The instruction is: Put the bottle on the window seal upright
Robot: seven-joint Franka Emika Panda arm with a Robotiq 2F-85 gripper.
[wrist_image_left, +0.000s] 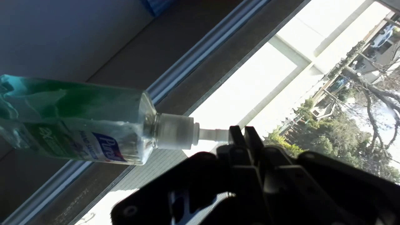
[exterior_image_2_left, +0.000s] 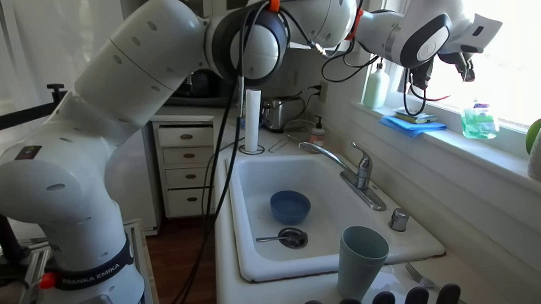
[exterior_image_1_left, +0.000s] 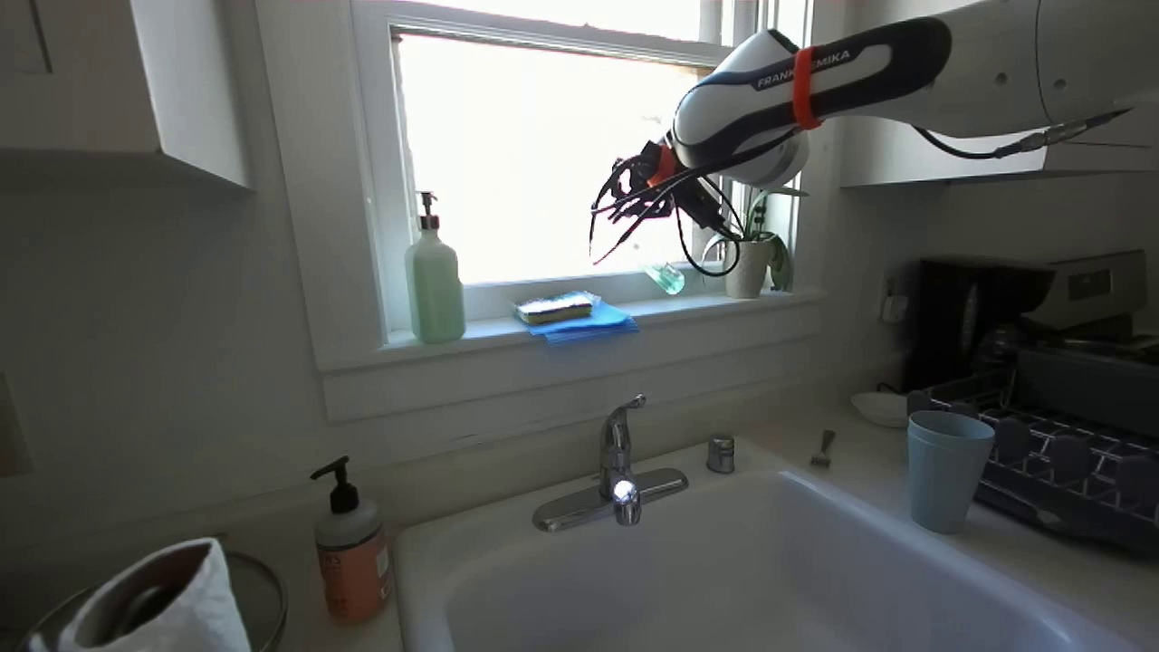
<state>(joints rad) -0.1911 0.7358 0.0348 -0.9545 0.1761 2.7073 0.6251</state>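
Note:
The bottle, slim, clear and teal-tinted with a Purell label, shows large in the wrist view (wrist_image_left: pixel 78 125). My gripper (wrist_image_left: pixel 243 131) is nearly closed on its thin pump top; the end of the pump is hidden behind a finger. In an exterior view the bottle (exterior_image_1_left: pixel 667 279) hangs tilted, its base just above the white window seal (exterior_image_1_left: pixel 697 306), below my gripper (exterior_image_1_left: pixel 620 208). In an exterior view the bottle (exterior_image_2_left: pixel 479 125) shows between the gripper (exterior_image_2_left: pixel 467 74) and the window seal (exterior_image_2_left: pixel 510 154); whether its base touches there I cannot tell.
On the ledge, a potted plant (exterior_image_1_left: pixel 748 270) stands on one side of the bottle, blue cloths (exterior_image_1_left: pixel 598 324) with a sponge (exterior_image_1_left: pixel 554 308) on the other. A pale green pump dispenser (exterior_image_1_left: pixel 436 290) stands farther along. The faucet (exterior_image_1_left: pixel 617 462) and sink (exterior_image_1_left: pixel 634 580) lie below.

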